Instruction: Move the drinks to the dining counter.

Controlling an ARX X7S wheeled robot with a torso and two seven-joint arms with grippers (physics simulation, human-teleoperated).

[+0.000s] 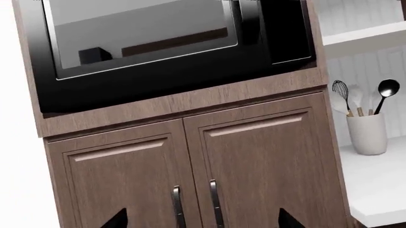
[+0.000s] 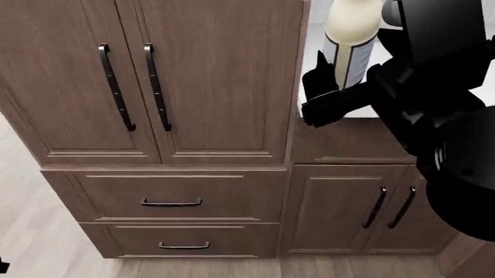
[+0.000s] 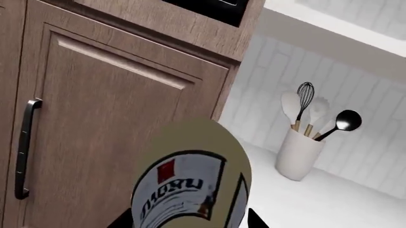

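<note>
Now cream bottle [image 2: 352, 40] upright, pinched between right gripper [image 2: 340, 87] jaws; left jaws spread.

- A tall brown wood-grain cabinet [image 2: 155, 81] has two doors with black handles [image 2: 116, 87].
- Two drawers [image 2: 170, 197] sit beneath those doors.
- A black built-in oven [image 1: 171, 47] sits above the doors.
- A white counter [image 3: 330, 199] carries a pale utensil crock [image 3: 299, 153] with a whisk and spoons.
- White panelled wall [image 3: 355, 104] stands behind.
- The floor [image 2: 23, 208] is light wood.
</note>
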